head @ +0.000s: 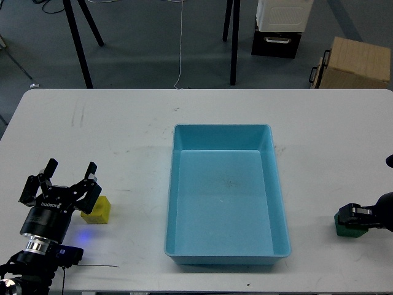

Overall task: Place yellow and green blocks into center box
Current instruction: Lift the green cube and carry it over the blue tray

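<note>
The blue box stands open and empty at the table's middle. A yellow block lies on the table left of the box. My left gripper is open, its fingers spread just left of and over the yellow block, not closed on it. A green block lies near the right front edge, right of the box. My right gripper is dark and lies against the top right of the green block, partly hiding it. Its fingers cannot be told apart.
Beyond the table's far edge stand black tripod legs, a black and white case and a cardboard box on the floor. The white table reaches the view's left and right edges.
</note>
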Robot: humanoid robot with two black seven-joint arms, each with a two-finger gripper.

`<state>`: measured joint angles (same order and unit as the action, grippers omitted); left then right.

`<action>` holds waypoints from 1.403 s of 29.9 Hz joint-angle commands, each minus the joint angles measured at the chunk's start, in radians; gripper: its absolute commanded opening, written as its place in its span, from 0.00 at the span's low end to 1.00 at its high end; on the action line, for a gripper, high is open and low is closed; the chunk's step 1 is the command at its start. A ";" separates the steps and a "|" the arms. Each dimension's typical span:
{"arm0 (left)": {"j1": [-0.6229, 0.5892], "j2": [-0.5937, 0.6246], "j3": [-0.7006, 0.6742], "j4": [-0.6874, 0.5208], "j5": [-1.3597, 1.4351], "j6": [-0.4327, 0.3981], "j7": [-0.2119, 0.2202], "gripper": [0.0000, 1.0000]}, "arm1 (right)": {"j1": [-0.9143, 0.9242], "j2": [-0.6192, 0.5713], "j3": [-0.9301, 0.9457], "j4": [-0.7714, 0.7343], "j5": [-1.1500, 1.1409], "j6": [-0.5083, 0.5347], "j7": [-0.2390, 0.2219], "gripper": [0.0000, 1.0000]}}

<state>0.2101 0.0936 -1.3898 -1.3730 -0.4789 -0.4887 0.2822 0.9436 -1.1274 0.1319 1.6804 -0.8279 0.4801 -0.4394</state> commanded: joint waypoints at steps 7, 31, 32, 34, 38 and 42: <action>0.002 0.001 0.000 -0.001 0.000 0.000 -0.002 1.00 | 0.271 0.124 0.000 -0.019 0.521 -0.008 0.010 0.00; 0.008 0.003 0.000 -0.001 0.000 0.000 -0.002 1.00 | 0.345 0.587 -0.245 -0.234 0.477 -0.097 0.008 0.97; 0.006 0.003 0.000 -0.001 0.000 0.000 -0.002 1.00 | 0.346 0.587 -0.245 -0.234 0.478 -0.097 0.008 0.97; 0.005 0.003 0.000 0.000 -0.001 0.000 -0.002 1.00 | 0.346 0.589 -0.239 -0.234 0.486 -0.100 0.008 0.97; 0.005 0.003 0.000 0.000 -0.001 0.000 -0.002 1.00 | 0.365 0.586 -0.227 -0.238 0.493 -0.101 0.011 0.97; 0.003 0.003 0.000 -0.001 -0.001 0.000 -0.002 1.00 | 0.397 0.569 -0.157 -0.263 0.619 -0.121 0.022 0.97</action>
<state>0.2147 0.0967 -1.3898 -1.3742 -0.4802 -0.4887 0.2806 1.3230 -0.5450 -0.0785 1.4388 -0.3044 0.3747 -0.4255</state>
